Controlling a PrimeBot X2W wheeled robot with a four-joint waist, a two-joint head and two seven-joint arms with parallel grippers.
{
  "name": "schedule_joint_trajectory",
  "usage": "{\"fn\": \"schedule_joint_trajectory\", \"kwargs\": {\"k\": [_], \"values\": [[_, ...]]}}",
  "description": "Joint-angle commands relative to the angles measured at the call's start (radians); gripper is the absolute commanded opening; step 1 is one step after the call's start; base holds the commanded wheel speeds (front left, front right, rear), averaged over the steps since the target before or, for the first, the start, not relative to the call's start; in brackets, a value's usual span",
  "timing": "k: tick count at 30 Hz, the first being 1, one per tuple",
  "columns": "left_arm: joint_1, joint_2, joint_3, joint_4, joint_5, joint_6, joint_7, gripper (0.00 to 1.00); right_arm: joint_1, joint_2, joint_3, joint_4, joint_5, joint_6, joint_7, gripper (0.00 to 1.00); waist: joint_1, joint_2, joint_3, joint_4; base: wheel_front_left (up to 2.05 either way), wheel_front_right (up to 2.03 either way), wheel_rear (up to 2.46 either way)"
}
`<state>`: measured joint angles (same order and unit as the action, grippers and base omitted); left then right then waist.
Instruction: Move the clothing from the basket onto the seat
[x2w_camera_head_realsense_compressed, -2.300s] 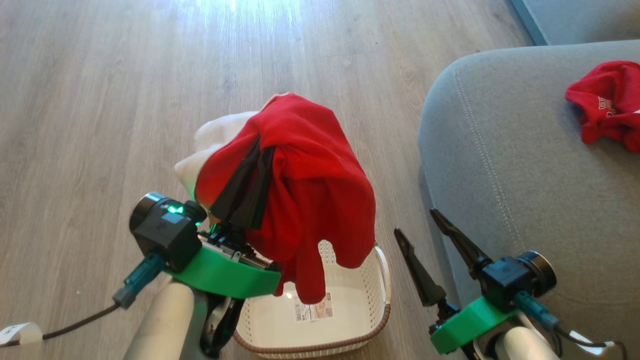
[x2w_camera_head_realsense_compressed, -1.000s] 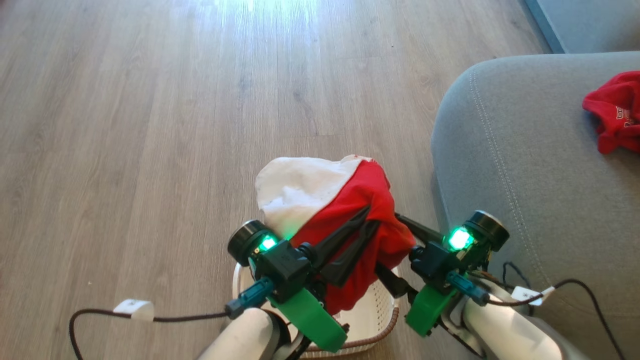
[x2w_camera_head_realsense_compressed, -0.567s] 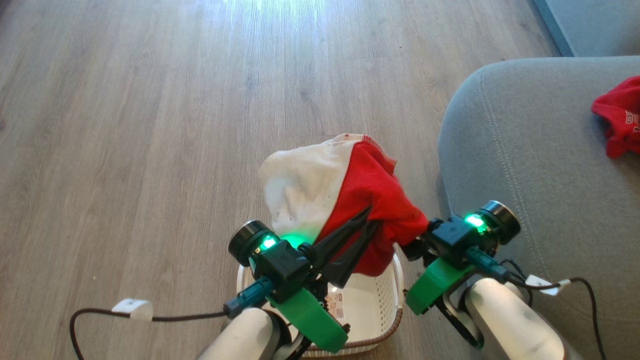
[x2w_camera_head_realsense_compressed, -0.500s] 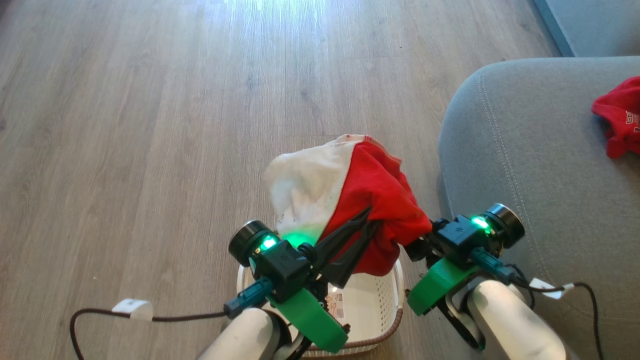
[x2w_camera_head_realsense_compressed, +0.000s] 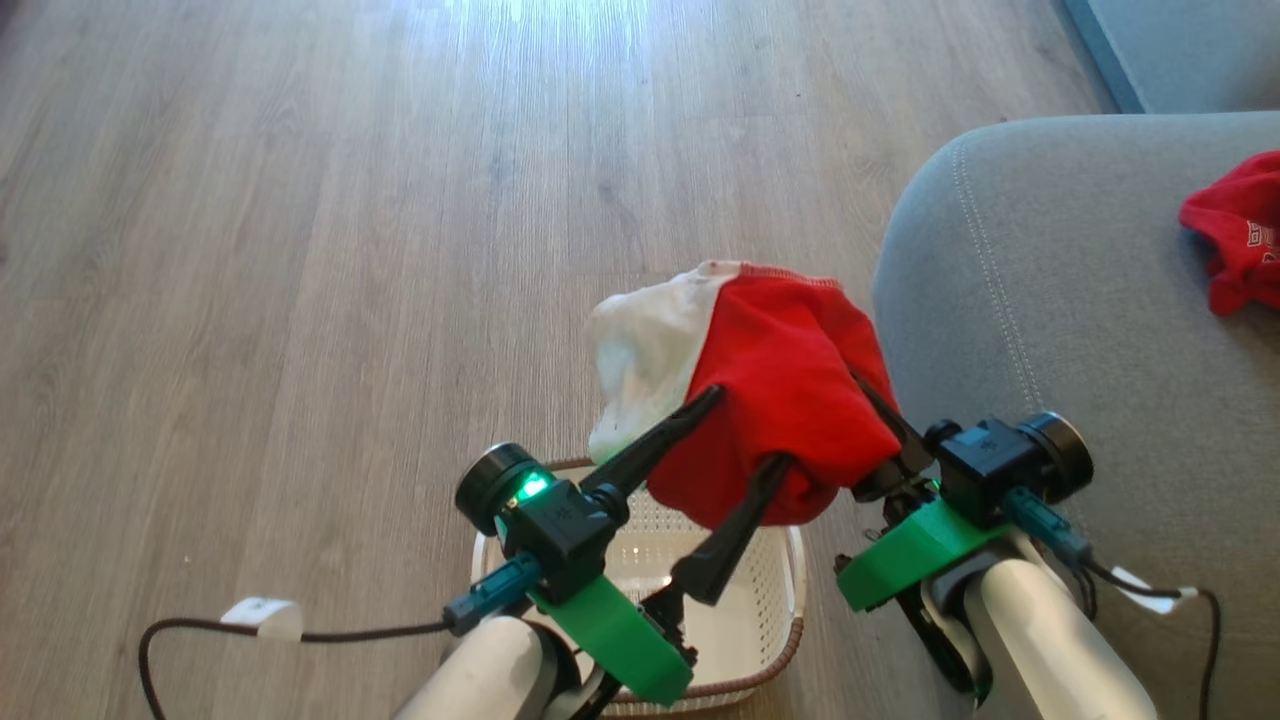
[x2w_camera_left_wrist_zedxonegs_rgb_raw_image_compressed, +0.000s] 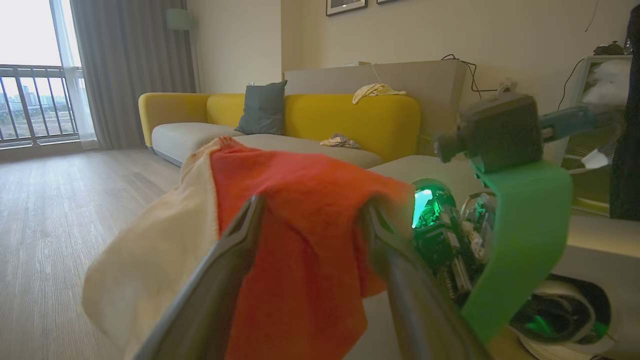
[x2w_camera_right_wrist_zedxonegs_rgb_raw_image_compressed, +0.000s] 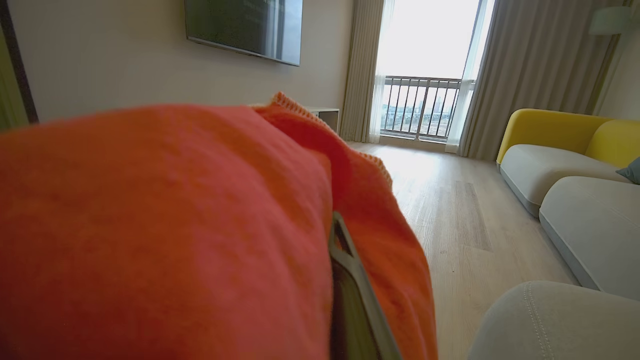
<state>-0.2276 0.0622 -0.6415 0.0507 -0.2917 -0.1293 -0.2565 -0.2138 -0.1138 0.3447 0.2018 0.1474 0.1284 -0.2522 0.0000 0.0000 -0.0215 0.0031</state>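
Red and fleecy in the head view, the garment (x2w_camera_head_realsense_compressed: 790, 400), white panel at its left, hangs above the perforated basket (x2w_camera_head_realsense_compressed: 770, 590), long axis crosswise toward the grey seat (x2w_camera_head_realsense_compressed: 1050, 300). The right pincer (x2w_camera_head_realsense_compressed: 885, 445) is clamped on its red end, and the left pincer (x2w_camera_head_realsense_compressed: 748, 427) is spread apart beneath. A second garment (x2w_camera_head_realsense_compressed: 1235, 235) lies crumpled on the seat. Left wrist view: cloth drapes over the parted fingers (x2w_camera_left_wrist_zedxonegs_rgb_raw_image_compressed: 235, 260). Right wrist view: red folds wrap one finger (x2w_camera_right_wrist_zedxonegs_rgb_raw_image_compressed: 350, 300).

The head view looks steeply down at the floor (x2w_camera_head_realsense_compressed: 300, 250), the basket (x2w_camera_head_realsense_compressed: 772, 595) at lower centre. Both wrist views look level, close behind the red garment (x2w_camera_head_realsense_compressed: 790, 400) all three share, toward a yellow sofa (x2w_camera_left_wrist_zedxonegs_rgb_raw_image_compressed: 350, 120).
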Motion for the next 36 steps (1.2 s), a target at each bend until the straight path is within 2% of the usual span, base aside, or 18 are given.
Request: {"fn": "schedule_joint_trajectory", "kwargs": {"k": [1,7,17,27,36], "values": [[-0.033,-0.004,0.043,-0.032,-0.007,-0.001,-0.005,1.0,-0.012,0.016,0.006,-0.041,-0.008,0.002,-0.01,0.0,0.0,0.0,-0.002,-0.001,0.0,0.0,0.0],[-0.022,-0.006,0.06,-0.02,0.003,-0.001,-0.005,1.0,-0.002,0.011,-0.025,-0.059,-0.03,0.002,-0.01,0.0,0.0,0.0,-0.01,-0.007,0.0,0.0,0.0],[0.016,0.02,0.054,0.009,0.002,-0.001,-0.005,1.0,0.033,0.011,-0.138,-0.09,-0.057,0.002,-0.01,0.0,0.0,0.0,-0.016,-0.015,0.0,0.0,0.0],[0.052,0.04,0.045,0.033,-0.007,-0.001,-0.005,1.0,0.111,0.003,-0.277,-0.102,-0.043,0.002,-0.01,0.0,0.0,0.0,-0.007,-0.013,0.0,0.0,0.0],[0.079,0.049,0.008,0.088,0.007,-0.001,-0.005,1.0,0.163,0.02,-0.357,-0.085,-0.022,0.002,-0.01,0.0,0.0,0.0,-0.007,-0.014,0.0,0.0,0.0]]}}
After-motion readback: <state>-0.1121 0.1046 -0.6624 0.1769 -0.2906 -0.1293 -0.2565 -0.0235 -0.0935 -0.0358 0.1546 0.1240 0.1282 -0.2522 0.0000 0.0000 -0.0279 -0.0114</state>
